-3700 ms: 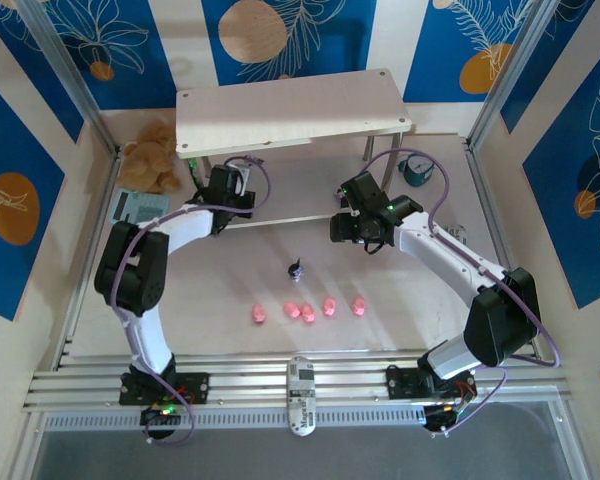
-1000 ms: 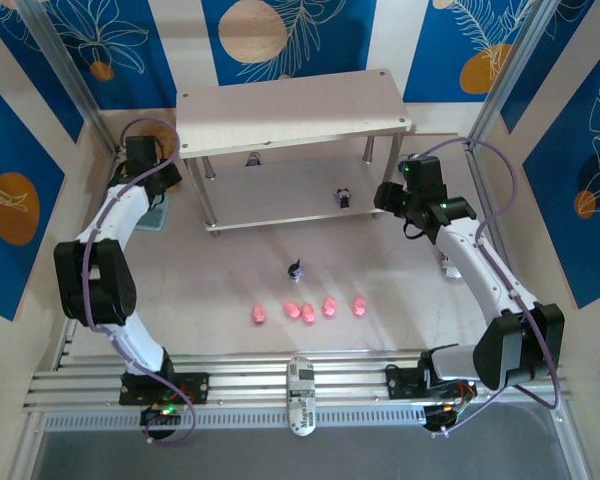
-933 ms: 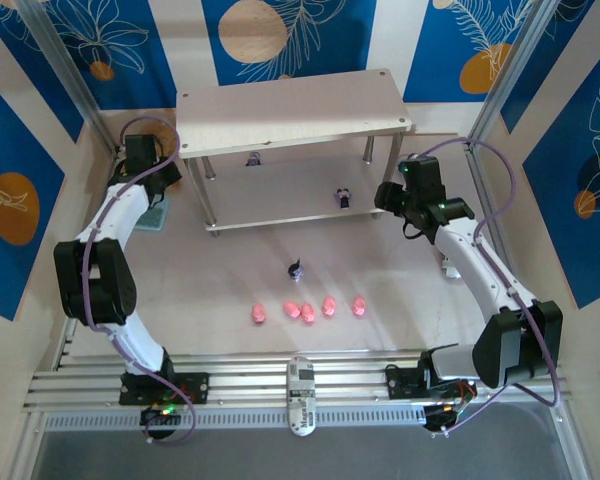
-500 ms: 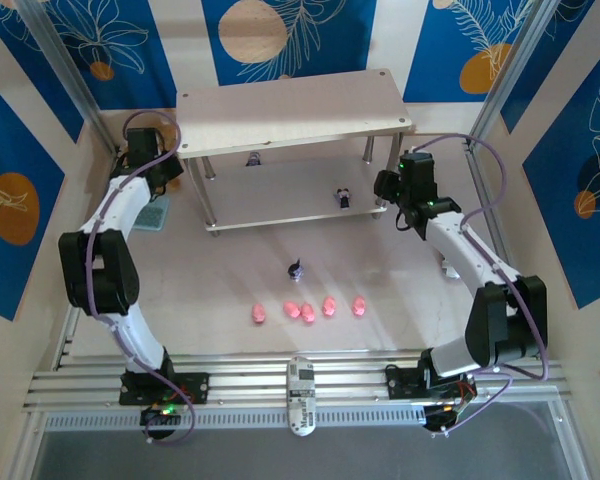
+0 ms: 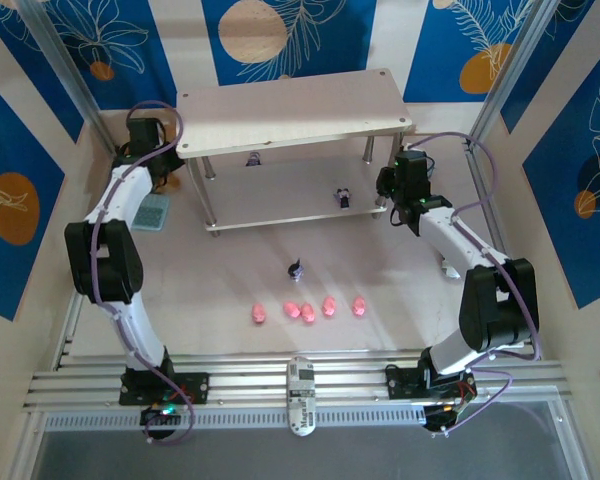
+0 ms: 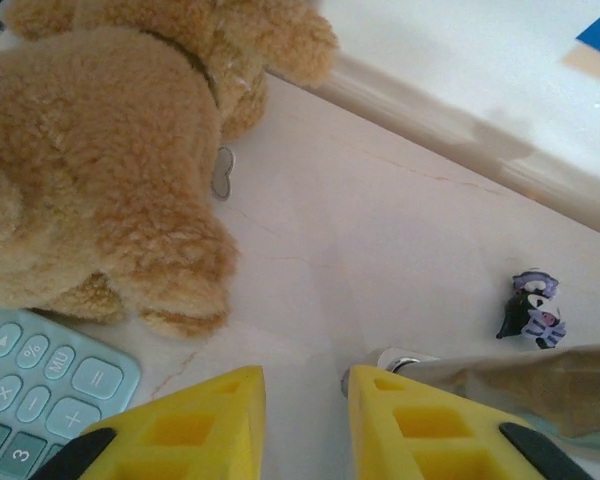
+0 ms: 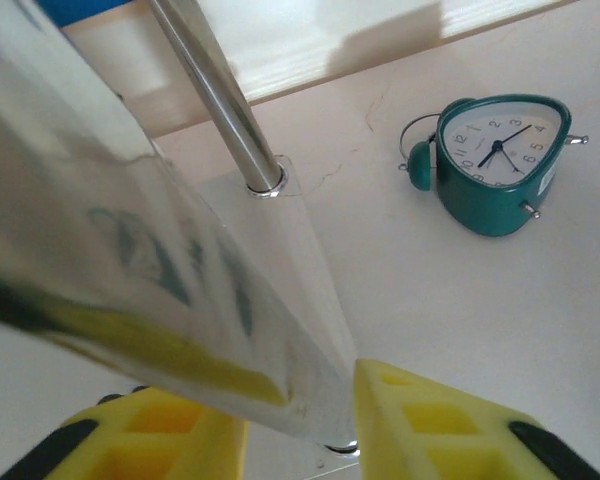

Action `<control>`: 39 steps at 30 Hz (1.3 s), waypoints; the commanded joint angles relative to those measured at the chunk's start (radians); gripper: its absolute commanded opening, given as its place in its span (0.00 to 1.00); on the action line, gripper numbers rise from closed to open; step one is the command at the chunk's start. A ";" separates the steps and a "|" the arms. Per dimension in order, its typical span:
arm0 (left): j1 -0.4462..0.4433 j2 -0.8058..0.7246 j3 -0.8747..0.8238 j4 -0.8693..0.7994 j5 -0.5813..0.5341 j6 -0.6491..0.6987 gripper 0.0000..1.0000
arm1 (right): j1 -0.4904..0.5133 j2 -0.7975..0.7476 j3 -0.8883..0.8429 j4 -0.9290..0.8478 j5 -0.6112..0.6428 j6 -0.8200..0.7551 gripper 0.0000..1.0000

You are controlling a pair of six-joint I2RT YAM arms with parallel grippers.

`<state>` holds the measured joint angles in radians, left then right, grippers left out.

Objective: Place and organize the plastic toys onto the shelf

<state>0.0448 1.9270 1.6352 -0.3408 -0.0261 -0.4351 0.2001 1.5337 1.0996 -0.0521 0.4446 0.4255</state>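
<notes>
Top external: right gripper [image 7: 300, 410] is closing on the shelf's right front leg; left gripper [image 6: 305, 400], narrow and empty, sits at the other end. A tug could tip the figure [image 5: 344, 197] standing there, while the pigs [image 5: 329, 306] lie on the counter [image 5: 200, 270] in front.

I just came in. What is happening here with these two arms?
Both arms reach to the ends of the shelf. The right pincer has a shelf leg between its fingers; the left pincer is at the other end, near a plush bear. Two dark figures sit under the top board; a third and five pink pigs lie on the table.
</notes>
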 commanded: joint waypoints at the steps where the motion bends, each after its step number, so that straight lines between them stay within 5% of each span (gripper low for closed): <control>1: -0.006 0.030 0.047 -0.035 0.016 0.029 0.29 | -0.010 -0.004 0.022 0.061 0.055 -0.015 0.25; 7: -0.027 0.063 0.089 -0.049 0.026 0.033 0.29 | -0.014 -0.018 0.011 0.081 0.082 -0.035 0.00; 39: -0.141 0.139 0.216 -0.113 0.001 0.069 0.29 | -0.183 -0.150 -0.056 0.031 0.141 -0.038 0.00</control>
<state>-0.0887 2.0518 1.8084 -0.4278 -0.0189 -0.3859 0.0608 1.4513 1.0359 -0.0734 0.4946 0.3531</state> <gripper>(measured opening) 0.290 0.060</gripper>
